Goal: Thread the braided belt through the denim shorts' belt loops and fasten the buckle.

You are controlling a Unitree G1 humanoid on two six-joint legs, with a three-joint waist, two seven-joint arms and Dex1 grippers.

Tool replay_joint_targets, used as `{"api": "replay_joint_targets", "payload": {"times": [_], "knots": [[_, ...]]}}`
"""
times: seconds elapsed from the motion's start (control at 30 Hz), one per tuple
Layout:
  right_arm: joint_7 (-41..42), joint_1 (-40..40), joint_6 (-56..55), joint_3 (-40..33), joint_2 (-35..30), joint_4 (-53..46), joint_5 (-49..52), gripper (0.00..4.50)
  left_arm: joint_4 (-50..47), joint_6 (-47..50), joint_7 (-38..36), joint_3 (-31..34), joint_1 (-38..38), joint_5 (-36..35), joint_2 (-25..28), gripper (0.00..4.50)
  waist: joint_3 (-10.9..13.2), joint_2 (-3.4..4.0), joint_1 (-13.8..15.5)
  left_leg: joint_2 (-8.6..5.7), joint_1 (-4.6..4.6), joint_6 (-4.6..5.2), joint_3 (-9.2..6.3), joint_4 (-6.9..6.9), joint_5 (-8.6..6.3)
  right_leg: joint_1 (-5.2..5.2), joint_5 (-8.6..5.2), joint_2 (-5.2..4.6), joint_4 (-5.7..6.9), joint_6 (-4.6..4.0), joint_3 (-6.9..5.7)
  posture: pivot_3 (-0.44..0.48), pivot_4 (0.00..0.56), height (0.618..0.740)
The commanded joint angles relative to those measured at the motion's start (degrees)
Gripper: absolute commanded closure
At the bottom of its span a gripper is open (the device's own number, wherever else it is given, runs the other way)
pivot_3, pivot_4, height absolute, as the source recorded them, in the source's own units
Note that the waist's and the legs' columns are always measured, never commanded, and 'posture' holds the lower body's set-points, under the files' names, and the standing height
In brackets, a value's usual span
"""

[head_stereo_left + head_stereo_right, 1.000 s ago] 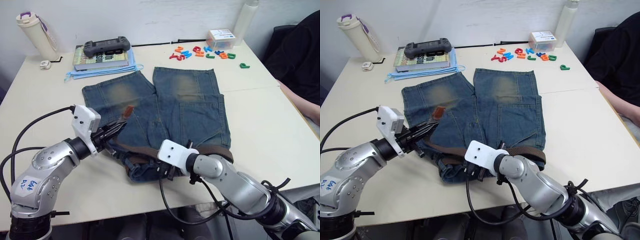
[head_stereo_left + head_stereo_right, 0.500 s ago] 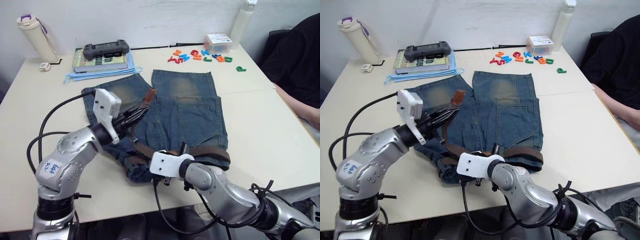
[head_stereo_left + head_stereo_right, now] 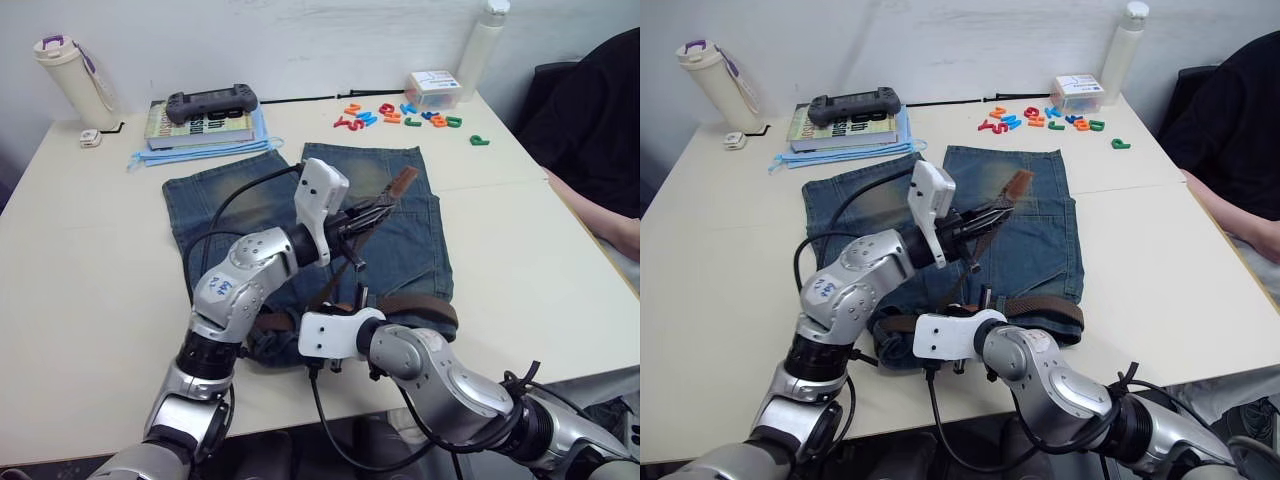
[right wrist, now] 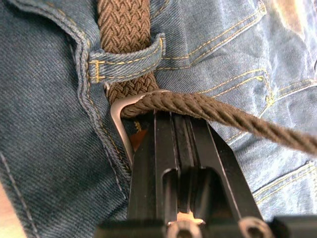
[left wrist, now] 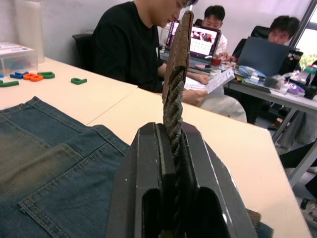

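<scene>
Right wrist view: right gripper (image 4: 181, 126) clamped on buckle (image 4: 119, 119) at shorts' (image 3: 400, 250) waistband, belt (image 4: 124, 25) through a loop (image 4: 126, 59). Left gripper (image 3: 365, 215) clamped on belt tail, lifted over shorts. Risk: hard pull could yank buckle free or bunch denim.

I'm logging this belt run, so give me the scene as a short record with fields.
left gripper: shut on the belt's tan tip, lifted above the shorts
right gripper: shut at the buckle by the waistband
belt: lies along the waistband, passes under a belt loop
shorts: flat on the table
</scene>
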Motion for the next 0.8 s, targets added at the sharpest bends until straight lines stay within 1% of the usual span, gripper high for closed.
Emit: {"api": "replay_joint_targets", "payload": {"times": [0.03, 0.13, 0.23, 0.37, 0.47, 0.53, 0.63, 0.7, 0.8], "knots": [[7.58, 3.93, -0.91, 8.52, 0.19, 4.63, 2.22, 4.38, 5.44, -7.11, -2.99, -2.68, -4.42, 2.83, -4.39, 4.50, -0.03, 0.00, -0.09, -0.01, 0.00, 0.01, 0.01, 0.02, 0.00, 0.02, 0.00, 0.00, -0.02, 0.00, 0.02, 0.000, 0.150, 0.730], [9.73, 4.14, -2.53, 8.50, -0.13, 5.02, 0.68, 4.38, 12.94, -11.93, -5.28, -3.94, -7.59, 5.05, -8.39, 4.50, -0.03, 0.00, 0.00, -0.02, 0.00, 0.02, -0.01, 0.01, 0.00, 0.01, 0.00, 0.00, -0.02, 0.00, 0.01, 0.000, 0.150, 0.730], [12.31, 4.41, -4.01, 8.48, -0.55, 5.04, -0.64, 4.38, 20.69, -15.46, -6.84, -3.82, -12.51, 6.67, -13.10, 4.50, -0.03, 0.01, 0.16, -0.03, -0.02, 0.02, -0.02, 0.01, 0.00, 0.02, 0.00, 0.00, -0.05, 0.00, -0.04, 0.000, 0.150, 0.730], [14.96, 5.74, -4.04, 7.71, -0.34, 4.51, -1.49, 4.38, 28.09, -19.55, -6.76, -2.12, -17.56, 7.98, -17.50, 4.50, -0.05, 0.05, 0.90, -0.11, -0.02, 0.06, -0.06, 0.05, 0.02, 0.08, 0.01, -0.06, -0.08, 0.03, -0.09, 0.000, 0.150, 0.730], [16.21, 7.07, -3.69, 6.86, 0.03, 4.05, -2.30, 4.38, 30.91, -21.41, -6.89, -0.83, -19.91, 8.33, -19.70, 4.50, -0.06, 0.06, 1.62, -0.12, -0.02, 0.06, -0.13, 0.04, 0.01, 0.12, 0.02, -0.07, -0.11, 0.04, -0.14, 0.000, 0.150, 0.730], [16.79, 7.86, -3.57, 6.29, 0.33, 3.80, -2.93, 4.38, 32.07, -22.25, -7.40, -0.31, -20.60, 8.71, -20.52, 4.50, -0.07, 0.09, 1.87, -0.17, -0.02, 0.08, -0.23, 0.05, 0.02, 0.19, 0.02, -0.13, -0.17, 0.04, -0.26, 0.000, 0.150, 0.730], [17.29, 8.81, -3.52, 5.34, 0.71, 3.61, -3.45, 4.38, 32.50, -22.97, -8.62, -0.12, -20.09, 9.18, -20.36, 4.50, -0.09, 0.12, 2.24, -0.27, -0.02, 0.14, -0.27, 0.06, 0.04, 0.26, 0.04, -0.21, -0.23, 0.09, -0.28, 0.000, 0.150, 0.730], [17.59, 9.51, -3.54, 4.67, 0.92, 3.48, -3.75, 4.38, 31.03, -22.47, -9.66, -0.10, -18.45, 9.27, -19.06, 4.50, -0.10, 0.12, 2.34, -0.28, -0.02, 0.15, -0.30, 0.06, 0.05, 0.31, 0.07, -0.21, -0.32, 0.14, -0.29, 0.000, 0.150, 0.730], [17.93, 10.31, -3.80, 3.98, 1.13, 3.37, -4.38, 4.38, 26.76, -20.63, -11.52, 0.05, -15.08, 9.06, -15.77, 4.50, -0.14, 0.19, 2.06, -0.27, -0.01, 0.16, -0.32, 0.01, 0.04, 0.35, 0.08, -0.20, -0.40, 0.15, -0.31, 0.000, 0.150, 0.730]]}}
